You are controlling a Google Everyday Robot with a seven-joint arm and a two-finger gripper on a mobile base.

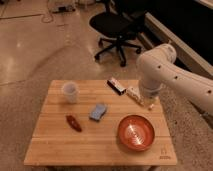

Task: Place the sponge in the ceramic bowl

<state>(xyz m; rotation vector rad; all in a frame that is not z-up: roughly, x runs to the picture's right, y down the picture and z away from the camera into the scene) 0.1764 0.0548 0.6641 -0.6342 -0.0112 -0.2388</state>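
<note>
The blue sponge (98, 112) lies flat near the middle of the wooden table (55, 147). To its right, near the table's front right corner, sits the red-orange ceramic bowl (135, 132), with nothing inside it. My white arm reaches in from the right, and its bulky end hangs over the table's right rear edge. The gripper (149, 103) points down there, mostly hidden behind the arm. It is behind the bowl, well to the right of the sponge, and apart from both.
A white translucent cup (70, 92) stands at the back left. A dark red elongated object (74, 123) lies left of the sponge. A dark packet (116, 85) and a pale packet (134, 95) lie at the back right, close to the gripper. A black office chair (117, 27) stands beyond the table.
</note>
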